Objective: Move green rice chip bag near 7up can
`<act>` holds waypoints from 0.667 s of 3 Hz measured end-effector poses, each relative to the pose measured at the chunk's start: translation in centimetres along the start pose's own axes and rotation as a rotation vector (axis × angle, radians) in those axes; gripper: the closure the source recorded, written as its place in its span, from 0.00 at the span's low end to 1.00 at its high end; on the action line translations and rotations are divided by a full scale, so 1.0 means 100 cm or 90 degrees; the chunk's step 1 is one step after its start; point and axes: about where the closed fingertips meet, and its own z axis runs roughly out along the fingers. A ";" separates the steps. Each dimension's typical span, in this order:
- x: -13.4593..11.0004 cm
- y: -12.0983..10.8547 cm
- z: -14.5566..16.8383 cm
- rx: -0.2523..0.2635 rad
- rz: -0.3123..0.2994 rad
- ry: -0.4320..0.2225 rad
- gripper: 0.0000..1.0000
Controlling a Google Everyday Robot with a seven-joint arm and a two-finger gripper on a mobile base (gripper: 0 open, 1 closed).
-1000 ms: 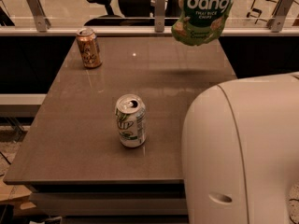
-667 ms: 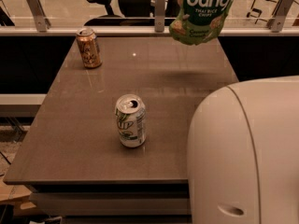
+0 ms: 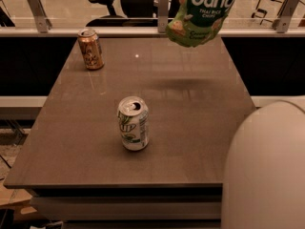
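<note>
Above brown table [image 3: 190,128], end effector off-frame

Big green rice chip bag [image 3: 202,13] up in the air, little white and green 7up can [image 3: 133,123] on the brown table [image 3: 200,128].
The shiny bag has white "dang" letters and hangs above the table's far side, tilted a bit, with its top out of view. The can has a silver top and stands upright nearer the front, well apart from the bag. The gripper is out of sight above the top edge.
</note>
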 end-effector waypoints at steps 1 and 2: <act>0.001 0.014 -0.011 -0.003 -0.018 -0.025 1.00; 0.004 0.031 -0.024 -0.015 -0.009 -0.011 1.00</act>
